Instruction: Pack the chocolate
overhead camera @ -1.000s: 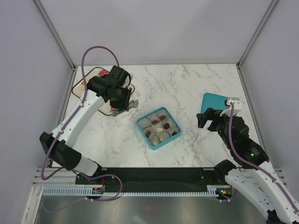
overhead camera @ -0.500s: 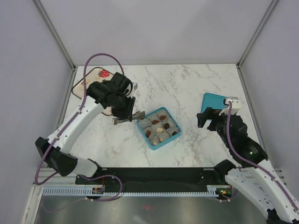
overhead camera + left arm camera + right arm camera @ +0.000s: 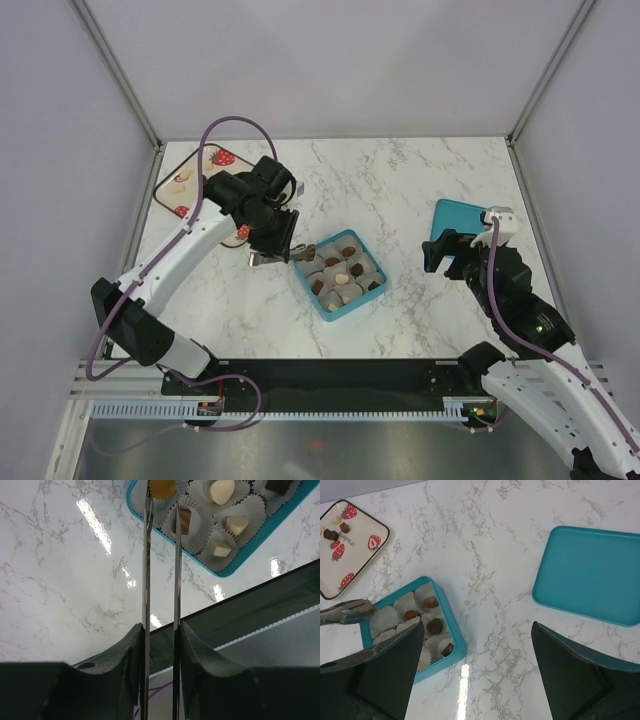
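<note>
The left gripper (image 3: pixel 298 254) was clamped on a light brown chocolate (image 3: pixel 162 487), above the teal box (image 3: pixel 226 573) at its left corner. The right gripper (image 3: pixel 447 252) hung spread wide beside the teal lid (image 3: pixel 600 575).

Overhead plus two wrist views (teal box (image 3: pixel 457 639) common)
</note>
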Controlling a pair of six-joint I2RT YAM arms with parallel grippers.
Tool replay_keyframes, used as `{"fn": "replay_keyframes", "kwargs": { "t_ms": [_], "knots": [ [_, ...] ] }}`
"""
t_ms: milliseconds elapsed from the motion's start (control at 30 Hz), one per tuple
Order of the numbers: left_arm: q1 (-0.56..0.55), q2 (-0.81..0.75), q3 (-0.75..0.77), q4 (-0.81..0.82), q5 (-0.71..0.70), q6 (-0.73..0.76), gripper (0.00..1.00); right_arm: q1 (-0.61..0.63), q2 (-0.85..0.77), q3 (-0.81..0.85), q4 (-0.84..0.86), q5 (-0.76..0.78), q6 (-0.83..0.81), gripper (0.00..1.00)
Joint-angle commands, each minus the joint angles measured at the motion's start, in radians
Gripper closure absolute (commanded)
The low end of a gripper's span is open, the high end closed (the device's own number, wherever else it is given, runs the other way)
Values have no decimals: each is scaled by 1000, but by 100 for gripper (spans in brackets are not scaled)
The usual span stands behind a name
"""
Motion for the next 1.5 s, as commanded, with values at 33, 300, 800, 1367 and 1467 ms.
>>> {"fn": "replay_keyframes", "kwargs": {
  "t_ms": [33, 300, 800, 1367, 1467],
  "knots": [
    [-8, 11, 2, 21, 28, 43, 66, 0, -8, 30, 7, 27, -13, 3],
    [-14, 20, -10, 5, 24, 53, 63, 1, -8, 26, 7, 30, -13, 3],
    [-15, 40, 8, -2, -2, 56, 53, 1, -14, 23, 9, 31, -11, 3],
    [-9, 28, 163, 15, -186, -42, 54, 0, -11, 27, 10, 11, -2, 3],
    [8, 12, 177, 34, -217, -75, 54, 0, -12, 27, 10, 7, -4, 3]
  ]
}}
